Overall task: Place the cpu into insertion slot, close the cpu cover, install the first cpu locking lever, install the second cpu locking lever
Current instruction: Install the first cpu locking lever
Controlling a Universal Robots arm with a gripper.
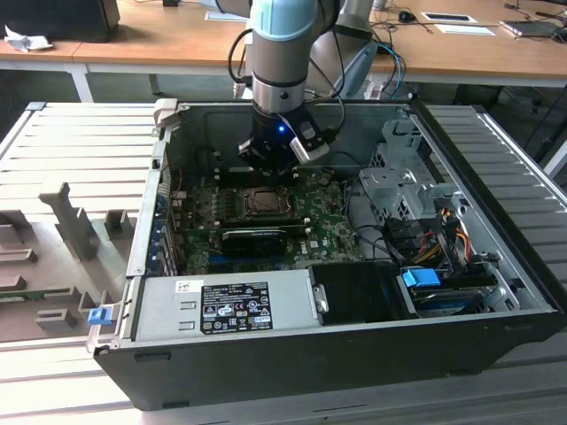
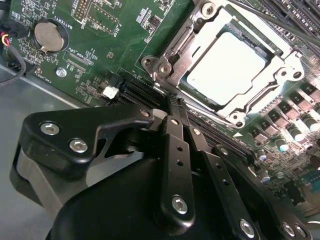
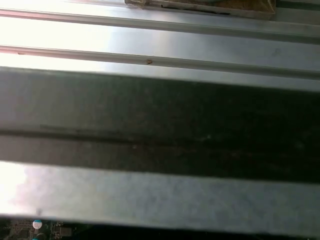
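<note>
1. In the exterior view, an open computer case lies on its side on a ribbed grey table. The arm reaches down into the case, and its gripper hangs just above the far edge of the green motherboard. Right below and in front of the gripper sits the insertion slot, a dark square with a metal rim. A long black card lies just in front of the slot, and the grey power supply fills the near side of the case. A blue light glows on the gripper body.

2. In the second wrist view, the gripper has its two black fingers pressed together, with nothing between them. The tips rest beside the corner of the slot's frame, near a lever hinge; whether they touch it I cannot tell. The cpu lies flat inside the insertion slot, its pale metal face showing. The cpu cover lies down over it, framing the chip's face through its cut-out. A round coin battery sits on the motherboard, well apart from the slot.

3. In the first wrist view, a dark case wall crosses the frame, with the ribbed table beyond it. A sliver of motherboard shows at one corner.
</note>
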